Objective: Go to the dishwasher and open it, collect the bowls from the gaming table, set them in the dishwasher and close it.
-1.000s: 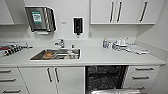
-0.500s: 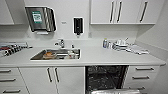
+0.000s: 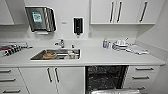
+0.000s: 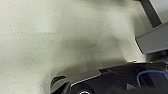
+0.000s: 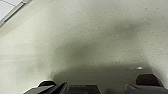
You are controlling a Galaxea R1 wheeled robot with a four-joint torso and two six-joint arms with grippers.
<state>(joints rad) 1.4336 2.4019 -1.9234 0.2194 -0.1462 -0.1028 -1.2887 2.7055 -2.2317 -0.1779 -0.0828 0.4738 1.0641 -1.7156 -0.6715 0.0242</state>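
Note:
The dishwasher (image 3: pixel 105 78) is under the counter, right of the sink, and it stands open. Its dark racked inside shows, and its lowered door (image 3: pixel 115 91) lies at the head view's lower edge. The bowls and the gaming table are out of view. Both wrist views look down on pale speckled floor (image 4: pixel 62 37) (image 5: pixel 87 37) with dark robot parts along one edge. A thin blue curve (image 4: pixel 152 75) lies on the dark part in the left wrist view; I cannot tell what it is.
A white counter (image 3: pixel 100 58) carries a steel sink (image 3: pixel 56 54) with items in it, bottles and dishes (image 3: pixel 120 45) at the right, and small things (image 3: pixel 11 50) at the left. White cabinet doors and drawers flank the dishwasher. A towel dispenser (image 3: pixel 40 18) hangs on the wall.

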